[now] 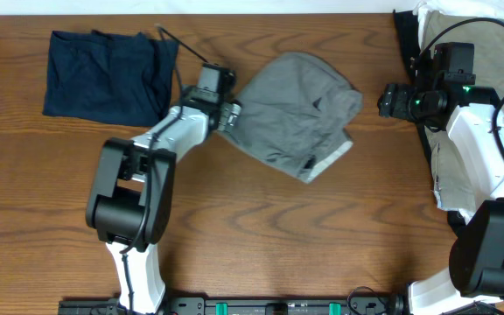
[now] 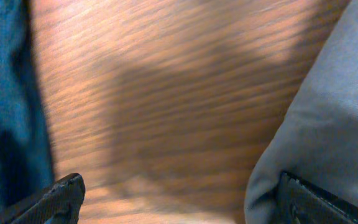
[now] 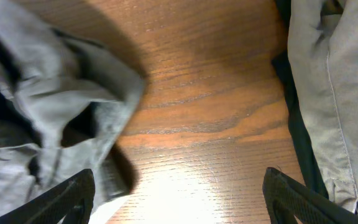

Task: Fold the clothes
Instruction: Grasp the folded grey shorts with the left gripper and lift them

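Two grippers, both spread wide, neither holding anything. Left gripper straddles bare table at the left edge of the grey shorts, one finger over the cloth. Right gripper hangs between shorts and the pile. Shorts lie crumpled mid-table.

Risk: closing here may pinch one layer, or nothing; a drag would bunch them further.

Count: one grey shorts, one folded navy piece, one khaki, white and black pile, pieces uncountable.

Overhead lighting is even and sharp. Left wrist view: table grain blurred, broad soft shadow. Right wrist view: glare on the table beside the dark-shadowed grey shorts.
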